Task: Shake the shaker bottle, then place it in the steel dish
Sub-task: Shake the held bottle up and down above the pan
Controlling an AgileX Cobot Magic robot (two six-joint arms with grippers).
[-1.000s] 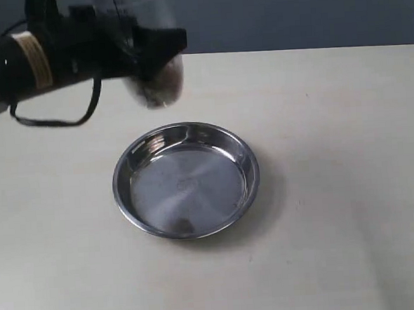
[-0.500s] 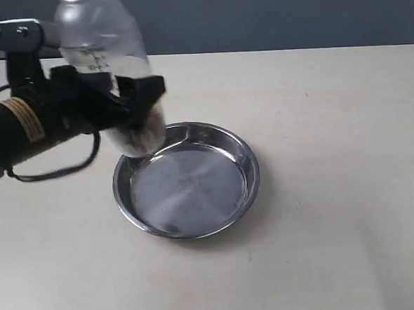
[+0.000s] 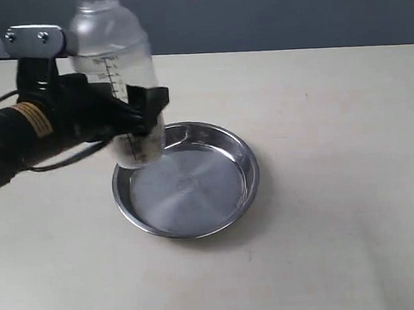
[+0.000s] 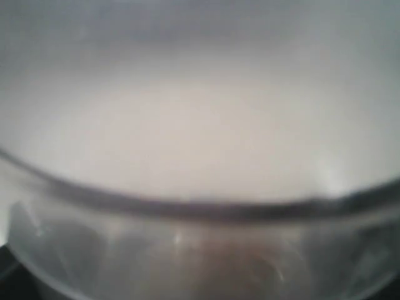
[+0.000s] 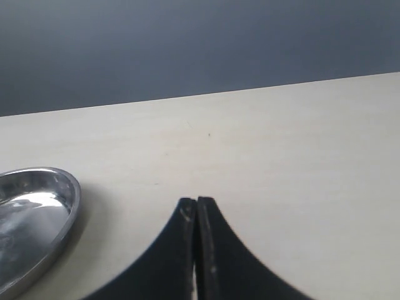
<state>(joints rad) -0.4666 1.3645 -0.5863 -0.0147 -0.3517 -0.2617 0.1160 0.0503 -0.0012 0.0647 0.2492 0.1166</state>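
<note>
The clear shaker bottle (image 3: 114, 76) with a black measuring scale stands nearly upright, held round its lower body by my left gripper (image 3: 137, 110), which is shut on it. Its base with brown grains hangs in front of the far-left rim of the round steel dish (image 3: 227, 196). In the left wrist view the bottle (image 4: 200, 250) fills the frame as a blur and hides the jaws. My right gripper (image 5: 197, 203) is shut on nothing, well above the bare table beside the steel dish (image 5: 37, 212); it does not show in the exterior view.
The beige table (image 3: 333, 154) spreads around the dish, with a dark wall behind its far edge. My left arm (image 3: 23, 131) and its cable reach in from the left edge.
The left gripper has brought the bottle down and to the left and tipped it upright, its base now over the dish's left rim. The dish has not moved.
</note>
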